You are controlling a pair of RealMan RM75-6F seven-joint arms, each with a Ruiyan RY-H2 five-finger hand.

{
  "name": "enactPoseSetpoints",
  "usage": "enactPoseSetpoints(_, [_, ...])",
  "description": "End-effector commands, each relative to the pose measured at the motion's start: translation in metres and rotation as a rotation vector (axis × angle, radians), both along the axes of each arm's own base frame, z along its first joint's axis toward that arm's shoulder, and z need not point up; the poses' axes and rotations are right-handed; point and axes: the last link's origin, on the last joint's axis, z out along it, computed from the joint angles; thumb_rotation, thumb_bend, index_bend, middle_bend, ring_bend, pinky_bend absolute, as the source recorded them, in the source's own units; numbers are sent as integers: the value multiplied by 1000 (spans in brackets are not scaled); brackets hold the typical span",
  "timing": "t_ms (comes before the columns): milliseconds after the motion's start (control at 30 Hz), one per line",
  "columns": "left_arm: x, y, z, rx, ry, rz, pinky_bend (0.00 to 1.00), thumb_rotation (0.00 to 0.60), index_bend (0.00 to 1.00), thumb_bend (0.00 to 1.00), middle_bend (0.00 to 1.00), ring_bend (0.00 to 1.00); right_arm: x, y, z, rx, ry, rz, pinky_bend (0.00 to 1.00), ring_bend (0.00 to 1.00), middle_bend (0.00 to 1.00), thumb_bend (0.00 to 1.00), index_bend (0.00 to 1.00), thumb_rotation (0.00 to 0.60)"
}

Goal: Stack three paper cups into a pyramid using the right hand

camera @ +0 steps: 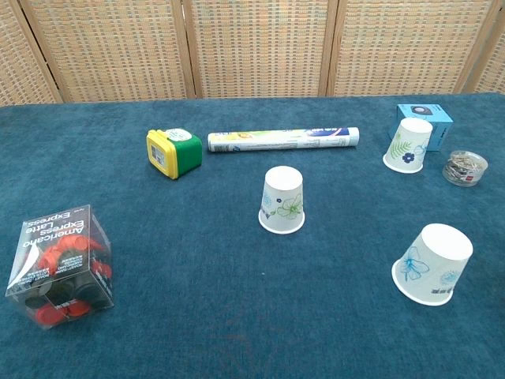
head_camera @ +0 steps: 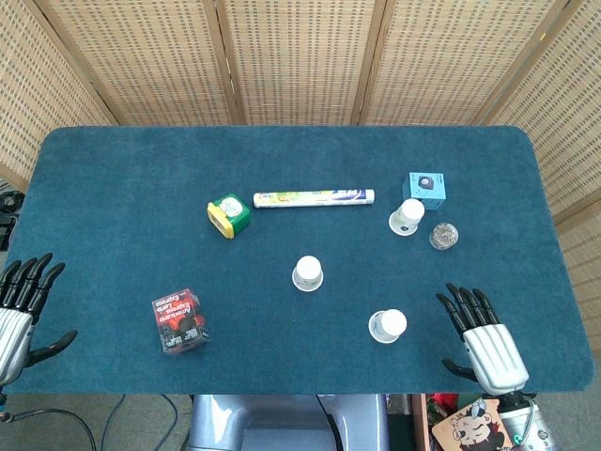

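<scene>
Black fingers (head_camera: 458, 307) of your right hand (head_camera: 481, 340) are spread apart and hold nothing; the hand sits at the near right edge of the blue felt table (head_camera: 113, 169), palm down, with the nearest paper cup (head_camera: 387, 326) just to its left. Your left hand (head_camera: 19, 305) rests at the near left edge, fingers likewise apart and empty, and has no part in this job.

All three cups stand upside down and well apart from one another: the near cup with a blue butterfly print, the middle cup (camera: 282, 200) with green flowers towards the table's centre, and the far cup (camera: 408, 146) with a leaf print touching or almost touching the small blue box (camera: 426, 115), with a clear tub of clips (camera: 464, 168) just beside it.

Expect each cup to be very light, thin-walled and easy to crush or tip. Take hold around the side wall, about mid-height, thumb opposite the fingers, with gentle pressure only. The upturned base is the stiffest part, so a grip closer to it should deform less. On felt the cups will likely drag rather than slide, so lift before moving.
</scene>
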Motion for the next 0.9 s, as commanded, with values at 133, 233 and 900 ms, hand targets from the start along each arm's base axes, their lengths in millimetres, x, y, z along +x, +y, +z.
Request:
enactPoseSetpoints(133, [0,0,-1,-1,1,4,0,600,0,181,0,0,2,0,-3,14,-3,3,0,0,0,129,5,600])
enactPoseSetpoints(233, [0,0,-1,-1,1,5,0,600,0,180,0,0,5,-3,-7,30,-4,4,0,0,0,129,46,600])
enactPoseSetpoints(900, [0,0,0,0,-2,2,0,600,0,180,0,0,67,-54,-58,186,36,52,0,0,0,129,229,600])
